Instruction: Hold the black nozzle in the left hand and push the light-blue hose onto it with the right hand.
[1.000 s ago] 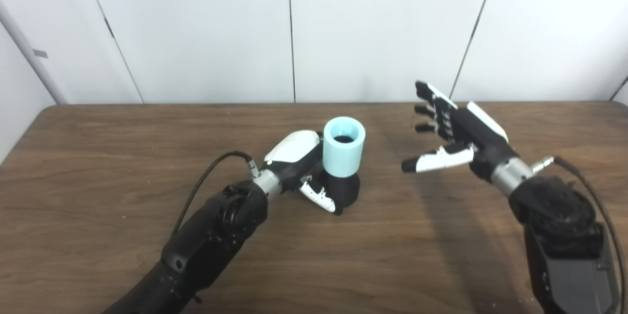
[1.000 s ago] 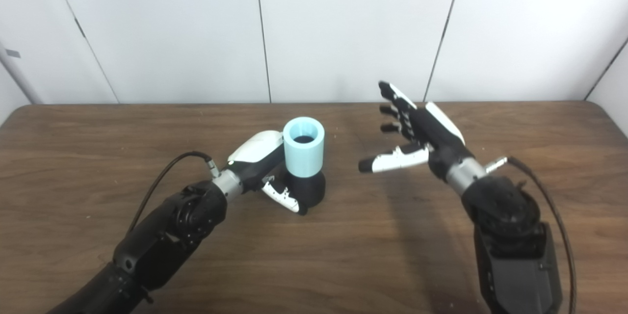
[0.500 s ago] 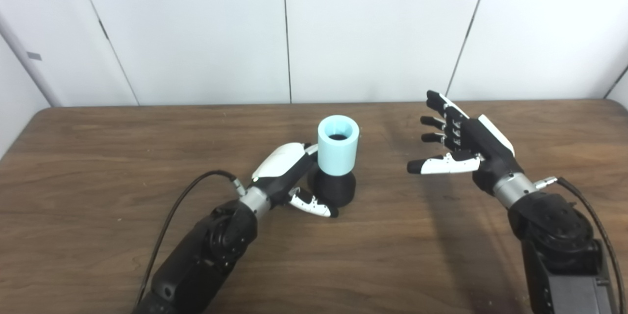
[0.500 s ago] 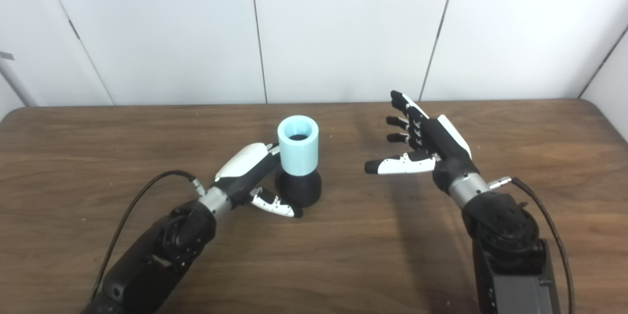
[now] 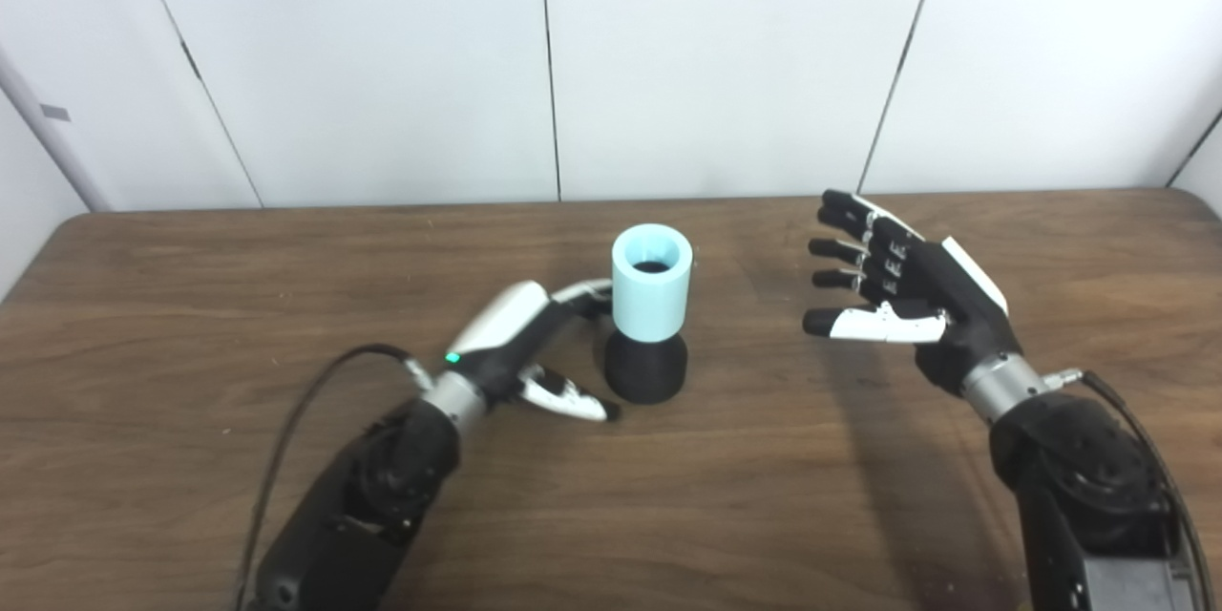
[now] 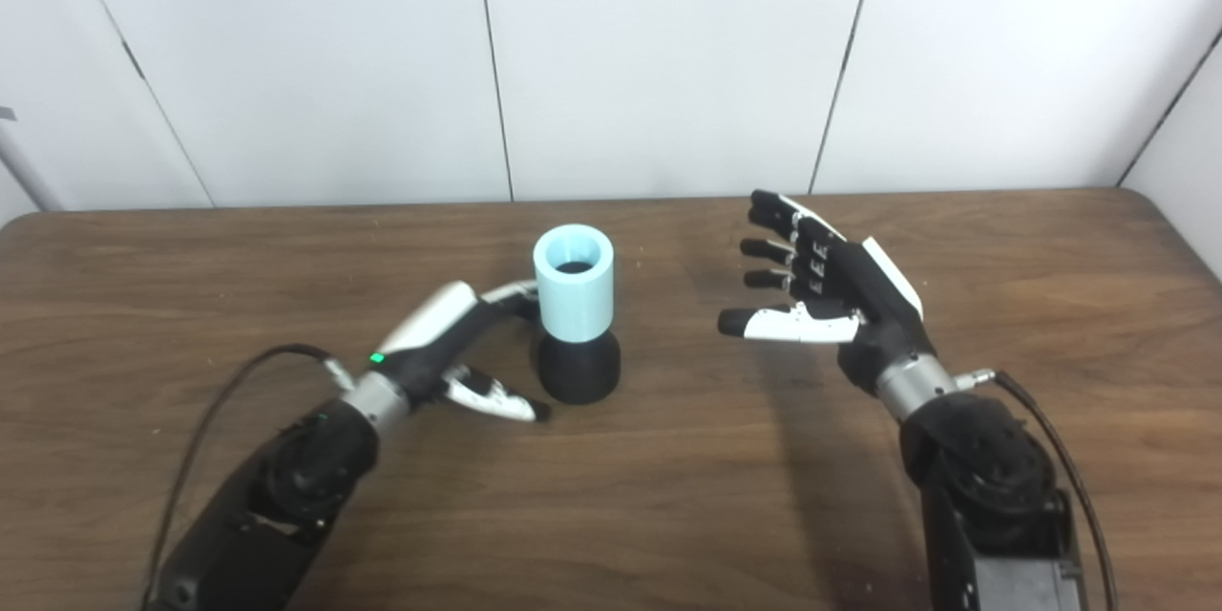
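Note:
The black nozzle (image 5: 646, 368) stands upright on the brown table (image 5: 191, 286), with the light-blue hose (image 5: 650, 294) seated on its top, open end up. My left hand (image 5: 523, 344) lies just left of the nozzle, open, fingers spread, clear of the black base; its upper fingertips reach close to the hose's left side. My right hand (image 5: 902, 286) hovers open to the right of the hose, palm toward it, with a wide gap between them.
White wall panels (image 5: 726, 57) rise behind the table's far edge. A black cable (image 5: 296, 410) loops from my left wrist over the tabletop; another cable (image 5: 1136, 410) runs from my right wrist.
My left hand has let go of the nozzle and drawn back to the left. My right hand has sunk and drifted away a little. The camera has shifted slightly.

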